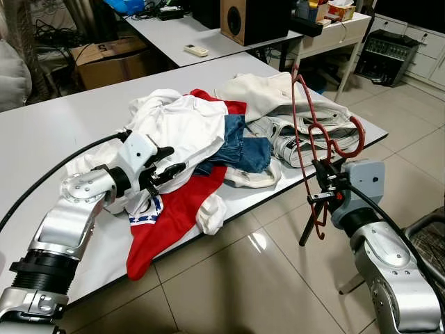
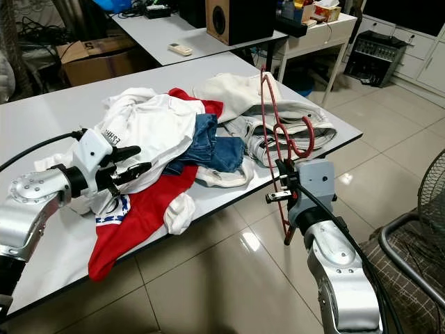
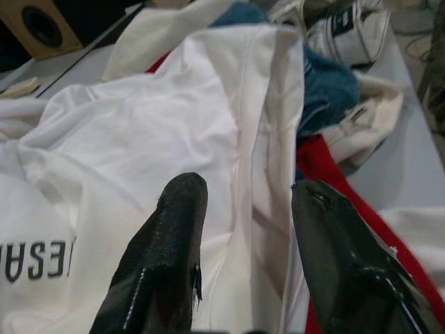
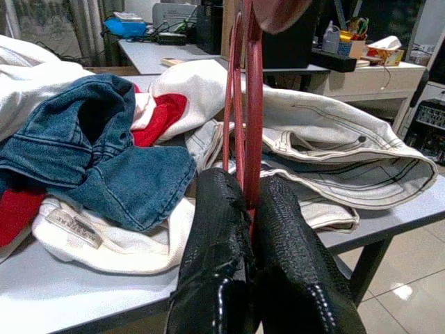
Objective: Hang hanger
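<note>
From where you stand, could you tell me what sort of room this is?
Probably a workroom or lab: grey worktables, a loudspeaker on the far desk, a cardboard box and cables on the floor.

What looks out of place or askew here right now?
The clothes lie in a jumbled heap on the grey table, and a red garment droops over its front edge. The right gripper holds the red hanger upright, off the table.

White table (image 1: pixel 42 132) sitting on glossy beige tile floor (image 1: pixel 229 278), ceiling light glaring off tiles. Second table (image 1: pixel 174 35) standing behind, carrying wooden speaker (image 1: pixel 240 19) and remote (image 1: pixel 196 49). Cardboard box (image 1: pixel 111 59) lying underneath it. White cabinet (image 1: pixel 410 49) lining far right. Metal-tube chair (image 2: pixel 410 257) showing near right edge.
</note>
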Robot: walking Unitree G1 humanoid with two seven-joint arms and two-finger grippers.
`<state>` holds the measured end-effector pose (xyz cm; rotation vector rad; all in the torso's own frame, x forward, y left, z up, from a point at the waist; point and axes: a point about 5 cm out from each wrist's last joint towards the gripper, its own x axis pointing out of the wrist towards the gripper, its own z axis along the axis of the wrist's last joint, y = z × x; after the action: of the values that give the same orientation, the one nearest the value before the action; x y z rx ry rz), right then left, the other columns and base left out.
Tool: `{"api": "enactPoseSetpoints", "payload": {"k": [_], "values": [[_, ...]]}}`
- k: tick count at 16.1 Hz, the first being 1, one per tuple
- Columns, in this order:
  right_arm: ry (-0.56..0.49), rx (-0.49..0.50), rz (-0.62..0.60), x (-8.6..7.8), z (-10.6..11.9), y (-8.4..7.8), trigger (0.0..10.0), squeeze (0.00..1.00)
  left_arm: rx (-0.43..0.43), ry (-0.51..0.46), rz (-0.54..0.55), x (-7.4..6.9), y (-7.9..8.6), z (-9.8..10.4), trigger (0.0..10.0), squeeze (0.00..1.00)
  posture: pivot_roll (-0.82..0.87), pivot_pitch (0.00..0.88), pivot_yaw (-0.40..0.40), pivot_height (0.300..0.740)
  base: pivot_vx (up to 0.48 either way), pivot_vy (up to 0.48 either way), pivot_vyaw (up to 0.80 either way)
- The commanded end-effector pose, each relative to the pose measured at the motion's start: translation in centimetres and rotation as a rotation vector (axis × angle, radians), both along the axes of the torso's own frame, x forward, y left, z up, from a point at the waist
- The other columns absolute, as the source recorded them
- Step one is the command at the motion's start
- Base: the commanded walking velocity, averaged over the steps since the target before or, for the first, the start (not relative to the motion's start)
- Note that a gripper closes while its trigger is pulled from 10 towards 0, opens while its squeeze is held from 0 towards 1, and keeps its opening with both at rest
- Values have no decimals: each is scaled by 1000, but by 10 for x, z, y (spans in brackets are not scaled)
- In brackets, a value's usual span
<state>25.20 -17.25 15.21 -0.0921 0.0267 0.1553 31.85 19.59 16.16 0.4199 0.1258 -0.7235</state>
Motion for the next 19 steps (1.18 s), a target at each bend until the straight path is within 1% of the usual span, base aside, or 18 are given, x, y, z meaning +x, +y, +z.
{"api": "enactPoseSetpoints", "payload": {"k": [1, 3, 5, 7, 8, 10, 12, 13, 14, 15, 16, 18, 19], "values": [[-12, 1, 10, -2, 5, -1, 10000, 0, 24, -8, 5, 1, 1, 0, 10000, 0, -126, 1, 68, 740, 0, 0, 0], [-12, 1, 10, -2, 5, 0, 10000, 0, 69, -5, 5, 2, 2, -4, 10000, 0, -128, 1, 69, 740, 0, 0, 0], [-12, 0, 9, -2, 5, -1, 10000, 0, 74, 7, -9, 1, 0, -8, 10000, 0, -130, 1, 71, 740, 0, 0, 0], [-11, 0, 6, -2, 5, -2, 10000, 0, 30, 36, -31, -1, -4, -10, 10000, 0, -131, 2, 70, 740, 0, 0, 0], [-11, -1, 6, -2, 5, -2, 10000, 0, 29, 37, -28, -1, -4, -10, 10000, 0, -131, 2, 69, 740, 0, 0, 0], [-10, -2, 9, -2, 5, -1, 10000, 0, 75, 27, 21, 4, 2, -13, 10000, 0, -132, 3, 66, 740, 0, 0, 0], [-10, -2, 12, -2, 5, -1, 10000, 0, 84, 21, 54, 8, 5, -14, 10000, 0, -132, 4, 65, 740, 0, 0, 0], [-9, -3, 13, -2, 5, -1, 10000, 0, 87, 22, 67, 10, 6, -15, 9020, 0, -134, 4, 64, 740, 0, 0, 0], [-9, -4, 13, -2, 6, -1, 10000, 0, 83, 22, 72, 10, 6, -15, 7294, 0, -136, 4, 65, 740, 0, 0, 0], [-9, -4, 13, -2, 6, -1, 10000, 0, 83, 23, 70, 10, 5, -15, 5098, 0, -137, 4, 65, 740, 0, 0, 0], [-9, -5, 13, -2, 6, -1, 10000, 0, 82, 23, 66, 10, 5, -15, 4314, 0, -139, 4, 66, 740, 0, 0, 0], [-10, -7, 10, -2, 6, -2, 10000, 0, 70, 26, 59, 11, 4, -17, 2000, 0, -141, 3, 67, 740, 0, 0, 0], [-11, -8, 10, -2, 6, -2, 10000, 0, 68, 28, 57, 11, 4, -18, 1255, 0, -141, 3, 67, 740, 0, 0, 0]]}}
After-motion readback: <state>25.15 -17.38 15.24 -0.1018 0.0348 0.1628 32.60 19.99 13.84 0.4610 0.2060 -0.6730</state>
